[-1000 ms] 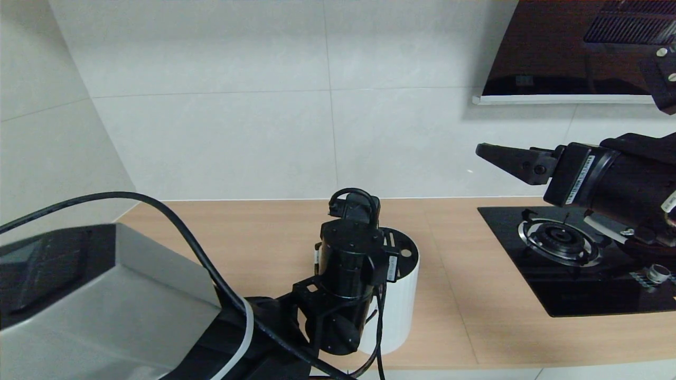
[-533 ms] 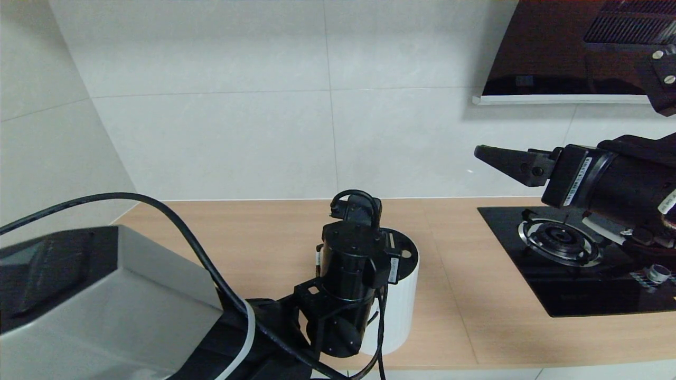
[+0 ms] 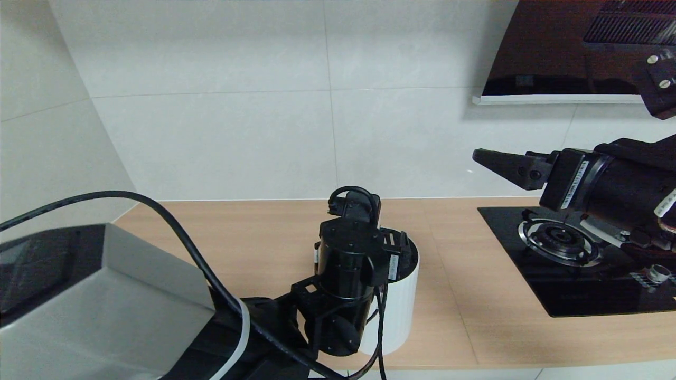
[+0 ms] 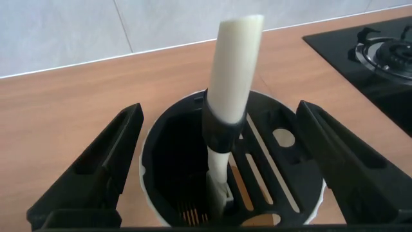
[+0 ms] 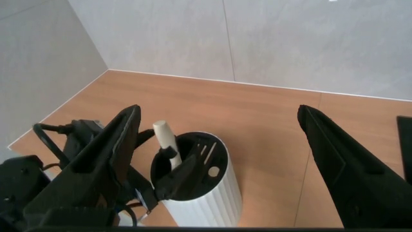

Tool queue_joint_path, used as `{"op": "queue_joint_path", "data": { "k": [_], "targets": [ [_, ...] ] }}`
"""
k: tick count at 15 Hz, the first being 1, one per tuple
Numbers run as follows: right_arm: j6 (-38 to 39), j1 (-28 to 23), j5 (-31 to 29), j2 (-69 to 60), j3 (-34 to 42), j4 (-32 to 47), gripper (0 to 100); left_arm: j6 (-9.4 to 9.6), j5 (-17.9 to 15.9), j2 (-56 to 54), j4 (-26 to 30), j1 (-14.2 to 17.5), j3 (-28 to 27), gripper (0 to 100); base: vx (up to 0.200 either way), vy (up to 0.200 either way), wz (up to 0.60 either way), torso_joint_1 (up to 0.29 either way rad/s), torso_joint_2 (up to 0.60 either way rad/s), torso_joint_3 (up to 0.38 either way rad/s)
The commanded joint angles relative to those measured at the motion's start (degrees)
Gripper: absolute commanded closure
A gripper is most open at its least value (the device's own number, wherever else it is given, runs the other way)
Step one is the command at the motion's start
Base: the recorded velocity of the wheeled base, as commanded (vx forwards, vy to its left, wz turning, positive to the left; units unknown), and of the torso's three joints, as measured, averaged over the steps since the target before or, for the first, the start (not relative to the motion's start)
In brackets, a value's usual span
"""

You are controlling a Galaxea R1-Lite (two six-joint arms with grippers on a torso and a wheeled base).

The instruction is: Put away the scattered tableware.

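Down at 6 o'clock in the head view, the left arm hangs over a white utensil holder [image 3: 397, 311] that stands on the wooden countertop [image 3: 237, 237], near its front edge. From the left wrist view, the left gripper [image 4: 219, 113] has its jaws spread wide, one black finger at 9 o'clock of the holder and the other at 3 o'clock, the first outside the white rim, the second reaching over the black insert, and neither touching what stands inside. The holder carries a black insert with one large round opening and a few narrow slots beside it. A utensil [image 4: 235, 71] with a cream handle and a black collar stands in the large opening, its handle rising above the rim and leaning a little; its working end is down in the dark of the holder and cannot be made out. The right wrist view shows the same cream handle poking up from the ribbed white holder [image 5: 206, 193], with the left arm close beside it. Farther over, at 2 o'clock from the holder in the head view, the right gripper [image 3: 483, 157] is raised well above the counter and well apart from the holder, pointing toward the tiled wall [image 3: 237, 105]; the right wrist view shows its jaws wide apart with nothing between them. Under that arm, at 3 o'clock from the holder, a black glass hob [image 3: 581, 290] lies on the countertop with a ringed burner [image 3: 560, 240]. A dark range hood [image 3: 554, 47] hangs on the wall at 1 o'clock.
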Motion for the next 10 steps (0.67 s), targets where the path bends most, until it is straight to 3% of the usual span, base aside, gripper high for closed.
{"op": "queue_joint_path", "data": {
  "k": [1, 3, 6, 8, 10],
  "targets": [
    [0.0, 0.0, 0.1, -0.1, 0.0, 0.0, 0, -0.17, 0.0, -3.5, -0.1, 0.0, 0.3, 0, 0.0, 0.0, 0.0, 0.0, 0.0, 0.0],
    [-0.3, 0.0, 0.0, -0.5, 0.6, 0.1, 0, -0.17, -0.4, -9.7, -0.1, 0.9, 1.7, 0, 0.0, 0.0, 0.0, 0.0, 0.0, 0.0],
    [-2.0, -1.5, 0.2, -2.3, 1.7, 0.0, 0, -0.17, -2.0, -20.7, 0.0, 5.0, 2.7, 0, 0.0, 0.0, 0.0, 0.0, 0.0, 0.0],
    [-6.3, -1.7, 0.5, -8.7, 4.8, 0.1, 0, 0.18, -7.0, -33.2, 1.4, 9.5, 8.6, 0, 0.0, 0.0, 0.0, 0.0, 0.0, 0.0],
    [-6.9, -2.8, 0.5, -15.4, 9.5, 0.1, 0, 0.09, -8.7, -42.1, 3.0, 12.4, 16.1, 0, 0.0, 0.0, 0.0, 0.0, 0.0, 0.0]
  ]
}}
